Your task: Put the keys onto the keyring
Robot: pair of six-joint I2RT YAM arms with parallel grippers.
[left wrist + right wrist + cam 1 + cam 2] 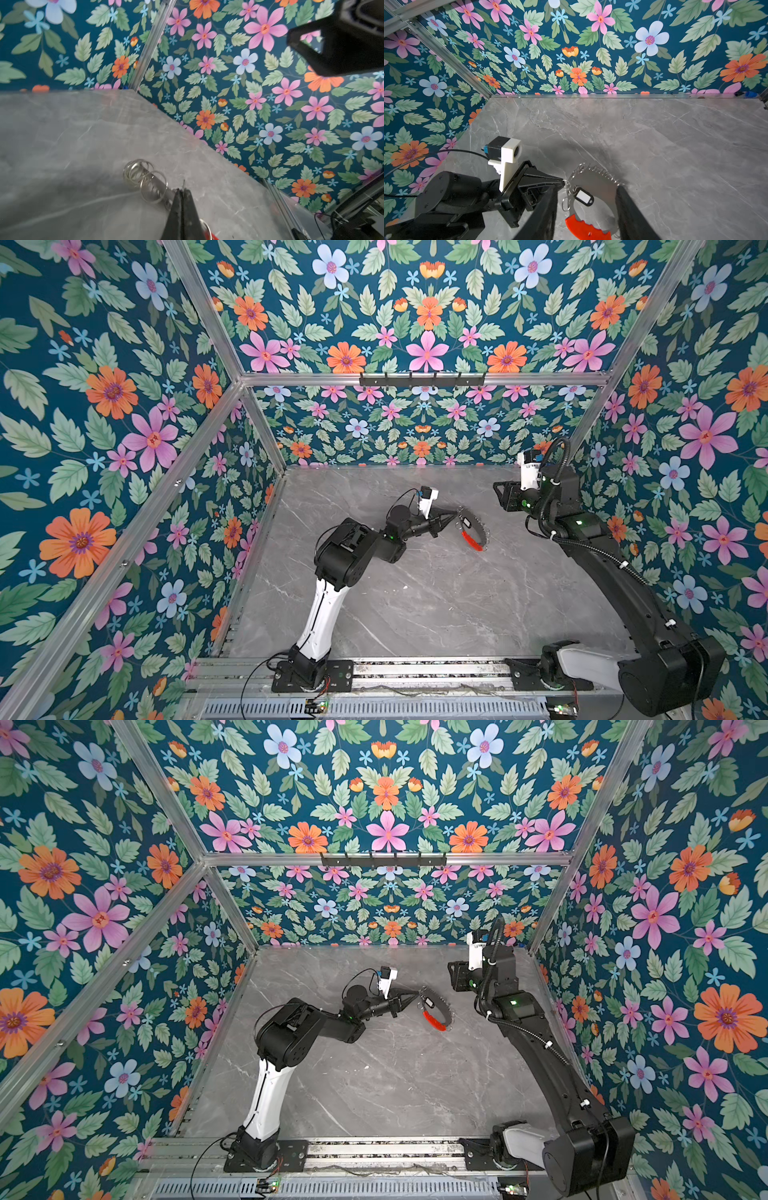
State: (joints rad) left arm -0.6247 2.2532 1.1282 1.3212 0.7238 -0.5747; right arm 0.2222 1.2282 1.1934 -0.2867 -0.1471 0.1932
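Note:
The keyring (pixel 484 531) is a wire loop strung with silver rings and has a red segment (pixel 471 540). It is held above the table right of centre in both top views (pixel 446 1011). My left gripper (pixel 455 514) is shut on its wire at the loop's left side, with the tips pinched together (pixel 182 190) beside several silver rings (pixel 145 178). A black key fob with a white label (pixel 584 196) sits inside the loop (pixel 466 524). Its link meets the small rings by those tips. My right gripper (pixel 587 187) is open, raised to the right of the loop (pixel 500 491), holding nothing.
The grey marble table (pixel 415 593) is closed in by floral walls and aluminium posts. A black hook rail (pixel 422 380) hangs on the back wall. The left arm's white camera mount (pixel 508 153) stands close to the loop. The right arm's elbow (pixel 582 526) sits near the right wall.

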